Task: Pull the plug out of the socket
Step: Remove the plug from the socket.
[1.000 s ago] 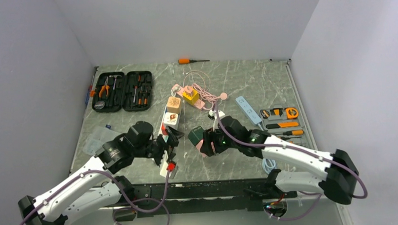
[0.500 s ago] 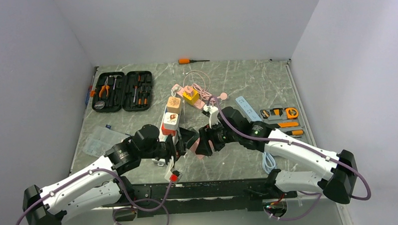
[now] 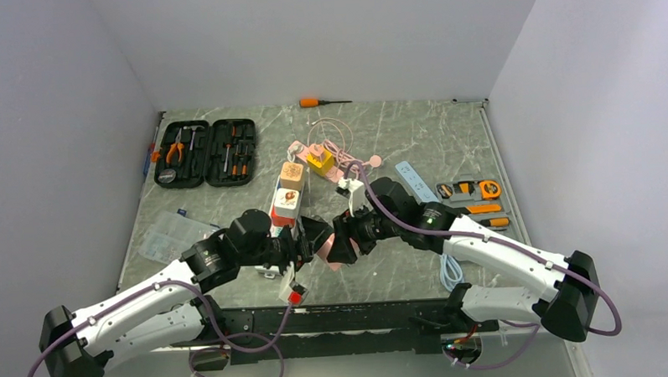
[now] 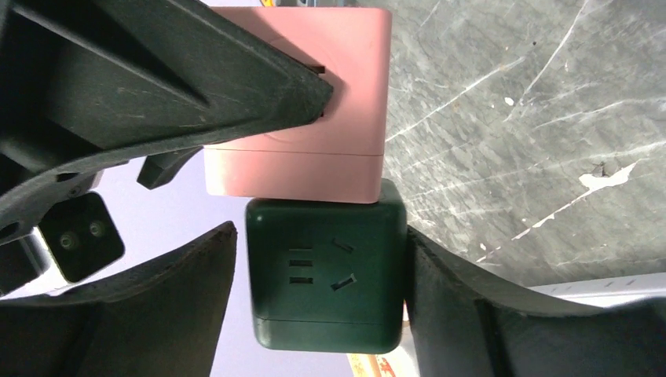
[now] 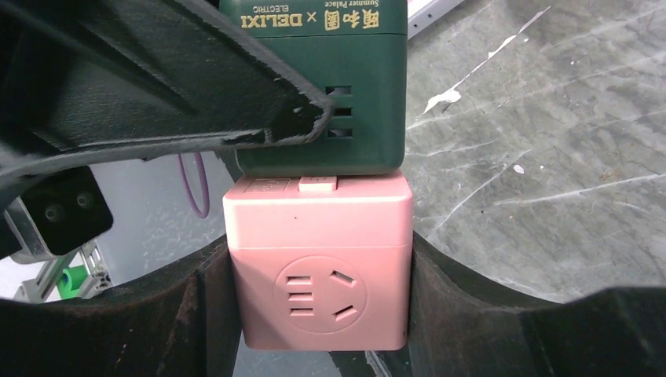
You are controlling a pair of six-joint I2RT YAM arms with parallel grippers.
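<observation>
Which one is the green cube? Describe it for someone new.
At the near middle of the table, look for two joined cubes. The green cube sits between the left gripper's fingers, joined to the pink cube that the right gripper clamps. It alone is dark green, printed DELIXI.

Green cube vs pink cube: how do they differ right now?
Colour: green cube dark, pink cube pale.
Print: green cube has gold lettering; pink cube shows none like it.
Grip: right gripper clamps the pink cube; left gripper brackets the green cube, gap on one side.
Shared: cube shape, socket face, plugged together.
</observation>
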